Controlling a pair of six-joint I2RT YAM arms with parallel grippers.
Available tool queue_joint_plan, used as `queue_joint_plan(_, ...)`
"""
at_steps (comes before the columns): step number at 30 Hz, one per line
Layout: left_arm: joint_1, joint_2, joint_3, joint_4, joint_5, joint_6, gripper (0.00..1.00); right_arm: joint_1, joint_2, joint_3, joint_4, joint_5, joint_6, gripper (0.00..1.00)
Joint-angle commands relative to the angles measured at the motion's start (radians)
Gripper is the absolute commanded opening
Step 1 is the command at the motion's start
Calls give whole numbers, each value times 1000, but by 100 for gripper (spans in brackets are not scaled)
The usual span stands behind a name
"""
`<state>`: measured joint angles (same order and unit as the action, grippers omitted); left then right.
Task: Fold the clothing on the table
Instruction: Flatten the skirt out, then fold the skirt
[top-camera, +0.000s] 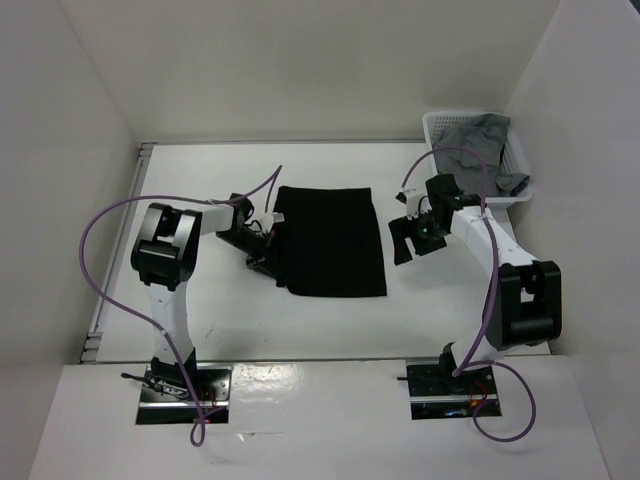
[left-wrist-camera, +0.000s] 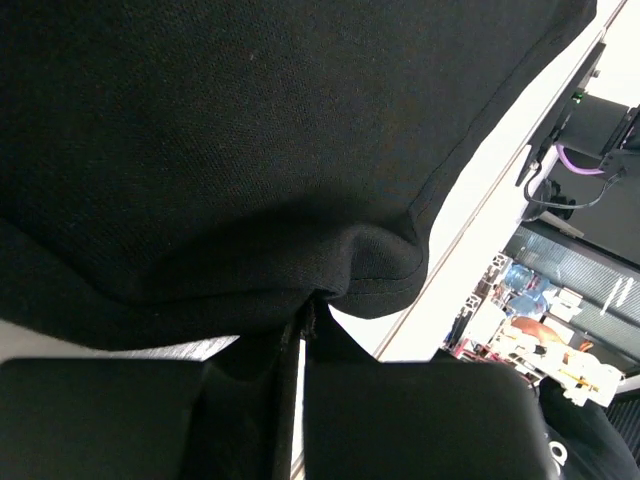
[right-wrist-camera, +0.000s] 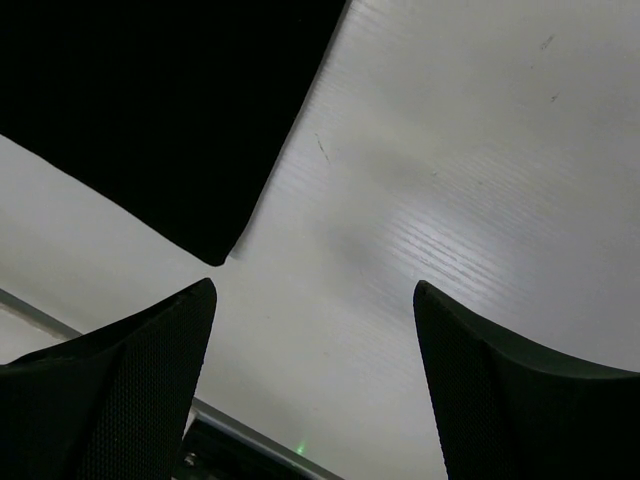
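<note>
Our left claw (left-wrist-camera: 302, 345) is pinching the clothing (top-camera: 332, 240) at its left edge, right claw (right-wrist-camera: 315, 300) is hanging wide; we are only beginning folding.

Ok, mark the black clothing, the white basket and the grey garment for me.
black clothing (top-camera: 335, 240), top view, middle of the flat panel.
white basket (top-camera: 428, 130), top view, its left rim.
grey garment (top-camera: 478, 140), top view, the folds lying inside the basket.

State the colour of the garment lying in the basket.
Grey: the garment in the white basket shows best in the top view.
</note>
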<state>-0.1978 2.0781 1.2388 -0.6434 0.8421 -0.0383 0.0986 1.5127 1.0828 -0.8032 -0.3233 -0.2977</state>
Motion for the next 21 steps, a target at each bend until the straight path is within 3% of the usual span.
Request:
queue_joint_plan(1, 0, 22, -4, 77, -87, 20, 0, 15, 9, 51, -25, 5, -17, 84)
queue_joint_plan(7, 0, -55, -42, 77, -149, 29, 0, 15, -52, 144, 71, 154, 40, 82)
queue_joint_plan(10, 0, -67, -42, 77, -158, 38, 0, -39, -14, 227, 26, 43, 69, 82)
queue_joint_plan(11, 0, -76, -42, 68, -158, 38, 0, -55, 24, 227, 13, -94, 95, 82)
queue_joint_plan(13, 0, -76, -42, 68, -158, 38, 0, -94, 49, 197, 13, -225, 108, 82)
queue_joint_plan(21, 0, -115, -71, 68, -190, 48, 0, -85, 67, 62, -13, -310, 115, 80)
